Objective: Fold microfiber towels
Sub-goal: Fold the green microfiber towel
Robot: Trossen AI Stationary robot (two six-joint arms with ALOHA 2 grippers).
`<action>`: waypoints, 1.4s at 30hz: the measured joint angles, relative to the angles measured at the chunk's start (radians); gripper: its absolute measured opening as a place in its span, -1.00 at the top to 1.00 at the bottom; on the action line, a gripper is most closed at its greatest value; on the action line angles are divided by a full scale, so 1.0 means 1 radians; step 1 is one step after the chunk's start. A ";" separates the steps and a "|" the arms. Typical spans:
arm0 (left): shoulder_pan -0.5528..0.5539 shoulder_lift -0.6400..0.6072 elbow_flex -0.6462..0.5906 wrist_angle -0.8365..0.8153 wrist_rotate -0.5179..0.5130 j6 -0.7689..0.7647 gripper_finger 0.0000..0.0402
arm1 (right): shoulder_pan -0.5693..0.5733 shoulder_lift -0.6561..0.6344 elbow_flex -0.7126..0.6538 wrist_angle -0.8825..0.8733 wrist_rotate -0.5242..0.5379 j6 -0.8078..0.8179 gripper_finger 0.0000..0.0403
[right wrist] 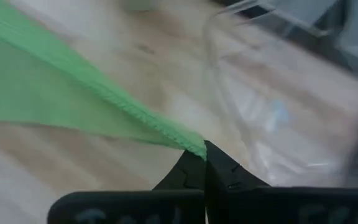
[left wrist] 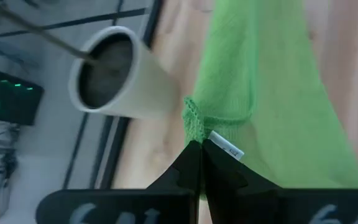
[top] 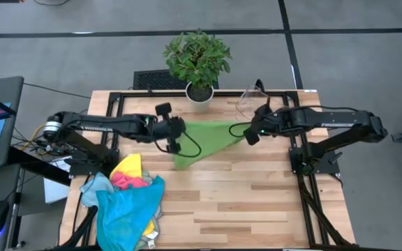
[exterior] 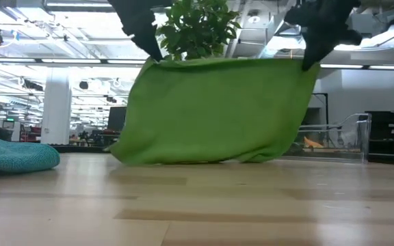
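The left end effector (top: 175, 130) is pinched closed on one top corner of a bright green towel (top: 204, 139), and the right end effector (top: 252, 131) is pinched closed on the opposite top corner. Between them the towel's upper edge is stretched nearly straight above the counter (top: 257, 202). The cloth hangs down like a curtain, and its lower edge rests on the wood, bunched slightly. Just behind the towel stands a potted plant (top: 198, 63) in a white pot at the counter's far edge. A clear plastic bin (exterior: 334, 140) sits near the right end effector at the far right corner. A pile of towels (top: 128, 202), teal, yellow and pink, lies at the near left corner, well apart. The counter's near right half is bare wood.
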 joint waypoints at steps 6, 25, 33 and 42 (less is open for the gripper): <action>0.037 -0.078 0.001 0.031 -0.004 0.031 1.00 | 0.006 -0.002 0.077 -0.036 0.092 -0.030 0.95; 0.031 -0.169 -0.043 0.072 0.012 0.144 1.00 | 0.140 0.000 0.159 -0.120 0.293 -0.099 0.95; 0.116 -0.175 -0.042 0.106 0.082 0.241 1.00 | 0.113 0.000 0.154 -0.167 0.351 -0.163 0.94; 0.215 -0.176 -0.041 0.206 0.118 0.282 1.00 | 0.091 -0.003 0.153 -0.129 0.475 -0.259 0.94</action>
